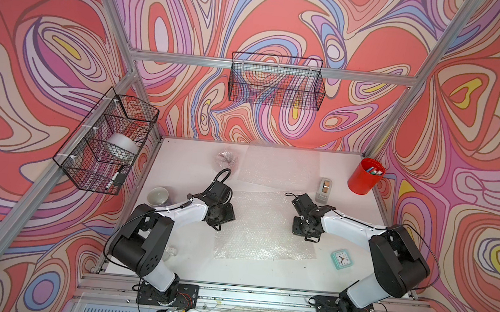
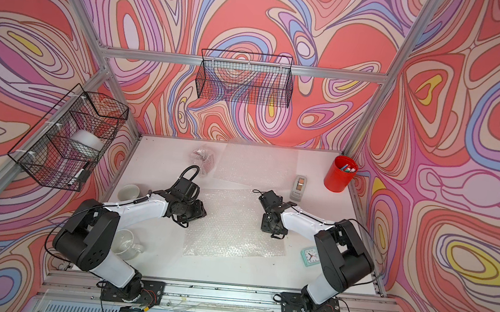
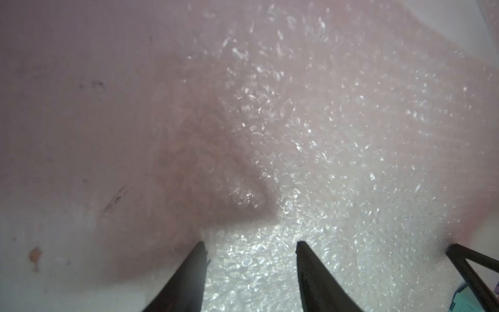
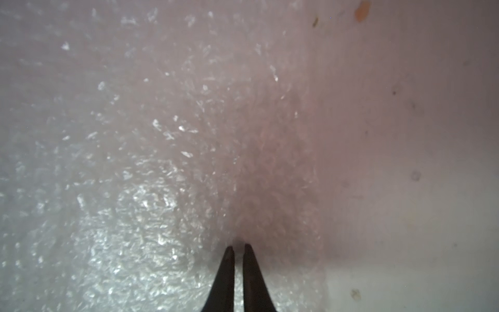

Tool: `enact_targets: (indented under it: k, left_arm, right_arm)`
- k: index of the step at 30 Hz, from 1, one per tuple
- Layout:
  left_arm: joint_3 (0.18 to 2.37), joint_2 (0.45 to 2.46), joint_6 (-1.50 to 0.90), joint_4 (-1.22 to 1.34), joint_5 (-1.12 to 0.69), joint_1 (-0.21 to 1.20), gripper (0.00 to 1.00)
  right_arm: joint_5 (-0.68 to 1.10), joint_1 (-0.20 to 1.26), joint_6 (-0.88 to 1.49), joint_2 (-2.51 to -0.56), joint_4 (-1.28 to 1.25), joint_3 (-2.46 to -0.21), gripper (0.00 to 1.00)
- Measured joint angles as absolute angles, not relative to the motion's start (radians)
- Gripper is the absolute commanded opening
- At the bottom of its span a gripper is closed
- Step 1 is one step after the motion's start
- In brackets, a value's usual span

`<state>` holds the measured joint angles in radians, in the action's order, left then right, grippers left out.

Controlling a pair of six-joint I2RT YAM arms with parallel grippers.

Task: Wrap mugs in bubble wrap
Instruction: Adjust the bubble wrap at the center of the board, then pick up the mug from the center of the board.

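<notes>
A sheet of bubble wrap (image 1: 267, 227) lies flat in the middle of the white table, seen in both top views. My left gripper (image 3: 251, 245) is open, pointing down over the sheet's left edge, where the wrap lies flat. My right gripper (image 4: 239, 247) is shut, empty, just above the bubble wrap (image 4: 121, 216) near the right edge. A white mug (image 1: 159, 196) stands left of the left arm. In a top view a clear glass mug (image 2: 126, 243) sits beside the left arm's base. At the back, a reddish bundle wrapped in bubble wrap (image 1: 226, 159) lies beside a second sheet (image 1: 276, 165).
A red pen cup (image 1: 365, 175) stands at the back right, with a tape dispenser (image 1: 324, 189) next to it. A teal clock (image 1: 340, 259) sits close to the right arm. Wire baskets hang on the back wall (image 1: 276, 81) and the left wall (image 1: 106, 143).
</notes>
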<state>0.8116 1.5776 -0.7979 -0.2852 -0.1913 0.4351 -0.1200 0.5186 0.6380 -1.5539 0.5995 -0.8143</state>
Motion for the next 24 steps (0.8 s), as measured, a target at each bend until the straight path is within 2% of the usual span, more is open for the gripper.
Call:
enact_targets:
  k: [4,8,10,13,16,20,24]
  left_arm:
    - [0.811,1.578,-0.798,-0.281,-0.195,0.439,0.58]
    - [0.816,1.538,-0.797,-0.319,-0.188,0.439,0.72]
    - [0.838,1.470,-0.790,-0.373,-0.169,0.439,0.79]
    - [0.912,1.321,-0.770,-0.447,-0.127,0.433,0.82]
    - [1.000,1.168,-0.744,-0.501,-0.113,0.366,0.84]
    - [1.058,0.997,-0.709,-0.603,-0.123,0.143,0.84]
    - [1.126,0.937,-0.665,-0.752,-0.148,-0.043,0.84]
  right_arm:
    - [-0.102,0.519,0.682,-1.456,0.641,-0.752,0.15]
    - [-0.096,0.528,0.670,-1.356,0.640,-0.762,0.35]
    - [-0.098,0.556,0.641,-1.320,0.611,-0.792,0.42]
    - [-0.093,0.657,0.575,-1.320,0.510,-0.872,0.49]
    - [-0.060,0.778,0.501,-1.396,0.373,-0.957,0.56]
    - [0.019,0.907,0.428,-1.594,0.195,-1.058,0.62]
    - [0.084,1.005,0.382,-1.831,0.085,-1.193,0.67]
